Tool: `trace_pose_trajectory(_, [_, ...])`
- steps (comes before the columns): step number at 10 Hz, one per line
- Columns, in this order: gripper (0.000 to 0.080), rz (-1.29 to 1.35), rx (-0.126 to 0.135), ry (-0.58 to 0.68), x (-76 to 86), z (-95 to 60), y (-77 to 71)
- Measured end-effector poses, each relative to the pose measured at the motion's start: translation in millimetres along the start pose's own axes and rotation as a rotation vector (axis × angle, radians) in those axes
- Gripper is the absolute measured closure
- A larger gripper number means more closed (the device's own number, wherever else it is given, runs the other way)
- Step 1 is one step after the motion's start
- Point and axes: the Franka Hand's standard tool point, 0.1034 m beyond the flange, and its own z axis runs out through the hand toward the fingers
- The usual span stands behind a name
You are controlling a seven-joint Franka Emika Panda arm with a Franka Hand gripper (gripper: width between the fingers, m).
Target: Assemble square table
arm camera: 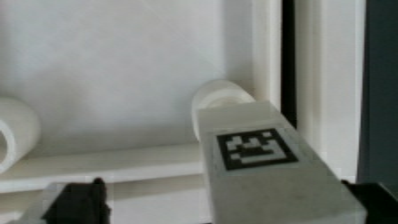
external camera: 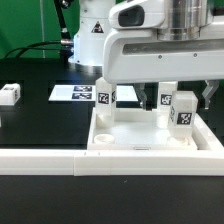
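The white square tabletop (external camera: 150,140) lies rim-up at the front of the table. One tagged white leg (external camera: 104,95) stands at the corner on the exterior view's left. A second tagged leg (external camera: 184,110) stands at the far corner on the exterior view's right. A third leg, at the near right corner, fills the wrist view (arm camera: 258,150), tilted, in the rim corner. My gripper (external camera: 178,100) hangs over this leg with its black fingers (arm camera: 71,200) apart, one on each side. A gap shows between one finger and the leg. A fourth leg block (external camera: 10,95) lies alone at the exterior view's far left.
The marker board (external camera: 72,95) lies behind the tabletop on the black table. A long white rail (external camera: 40,160) runs along the front edge. The robot base (external camera: 90,35) stands at the back. A rounded white socket (arm camera: 15,130) shows at the edge of the wrist view.
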Motion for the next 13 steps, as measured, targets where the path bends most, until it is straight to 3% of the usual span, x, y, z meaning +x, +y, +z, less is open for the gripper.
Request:
trace_pose_trajectory(1, [0.0283,0.014,0.0,0.0,0.0,0.0,0.1])
trace_pose_trajectory(2, [0.0423,0.031,0.0,0.0,0.0,0.0,0.1])
trace_pose_trajectory(3, [0.0506,0.079,0.001,0.0,0.0,0.2,0.0])
trace_pose_trajectory(8, [0.0506,0.42,0.001,0.0,-0.8,1.5,-1.9])
trace_pose_trajectory(10, [0.0506,0.696,0.005,0.028,-5.2,9.0,-19.6])
trace_pose_trajectory(11, [0.0506,0.779,0.017,0.042,-3.4,9.2,-25.2])
trace_pose_trajectory(13, [0.0506,1.036,0.075,0.044,1.8,9.0,-24.6])
